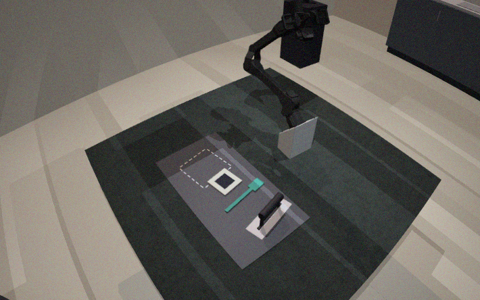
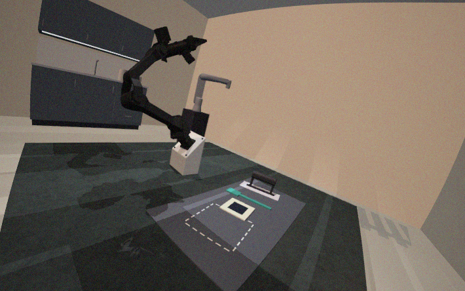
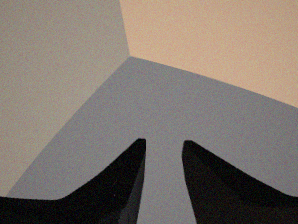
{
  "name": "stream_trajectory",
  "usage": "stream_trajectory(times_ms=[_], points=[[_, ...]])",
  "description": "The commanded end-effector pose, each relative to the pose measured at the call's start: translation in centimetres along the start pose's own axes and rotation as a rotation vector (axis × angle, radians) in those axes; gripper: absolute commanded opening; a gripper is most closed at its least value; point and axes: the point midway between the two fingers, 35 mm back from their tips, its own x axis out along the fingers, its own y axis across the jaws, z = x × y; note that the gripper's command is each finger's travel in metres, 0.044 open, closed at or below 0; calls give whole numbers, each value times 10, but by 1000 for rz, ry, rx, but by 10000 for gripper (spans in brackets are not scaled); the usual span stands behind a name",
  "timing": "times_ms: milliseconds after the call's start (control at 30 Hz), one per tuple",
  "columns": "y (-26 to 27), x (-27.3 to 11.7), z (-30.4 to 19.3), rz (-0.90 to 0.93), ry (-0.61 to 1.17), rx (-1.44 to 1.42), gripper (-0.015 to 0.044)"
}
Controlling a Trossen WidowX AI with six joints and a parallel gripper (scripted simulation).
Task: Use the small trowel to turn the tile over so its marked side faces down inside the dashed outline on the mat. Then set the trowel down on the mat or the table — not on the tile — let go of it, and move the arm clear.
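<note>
One tile (image 1: 214,181) (image 2: 245,213) lies flat on the grey mat (image 1: 219,226) (image 2: 274,223), dark square facing up; not turned over. Directions below use the top view, 12 o'clock at the upper edge of the picture.

Tile position: toward 4 o'clock from the centre of the dashed outline (image 1: 193,178) (image 2: 207,236), overlapping its near corner, with most of the tile outside.

Black-handled trowel (image 1: 271,205) (image 2: 263,177): resting on the mat at about 4 o'clock from the tile, clear of it. Pale plate down, handle raised above the plate; long axis runs roughly from 1 to 7 o'clock.

Green flat-bladed tool (image 1: 241,198) (image 2: 253,200): flat on the mat between tile and trowel, touching neither. Blade toward 2 o'clock, thin handle toward 8 o'clock.

Arm (image 1: 266,79) (image 2: 156,111): mounted on a pale block (image 1: 302,139) (image 2: 186,162), which stands off the mat at about 2 o'clock from the tile. In the exterior view the arm is folded upward, its outer end raised well above the work and directed toward about 2 to 3 o'clock in that view.

Gripper (image 2: 205,40) (image 3: 164,147): narrow gap between fingertips, nothing held. Wrist view shows plain grey beyond the gap; neither tile nor tools in that view.
</note>
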Motion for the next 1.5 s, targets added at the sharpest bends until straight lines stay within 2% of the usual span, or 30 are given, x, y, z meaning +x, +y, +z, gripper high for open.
stream_trajectory(times_ms=[0, 100, 633, 967, 1000, 1467], points=[[0, 0, 0, 0, 0, 0, 74], [0, 0, 0, 0, 0, 0, 0], [0, 0, 0, 0, 0, 0, 0], [1, 10, 5, 24, -26, 42, 258], [2, 14, 7, 35, -38, 60, 270], [26, 82, 52, 240, -201, 349, 270]])
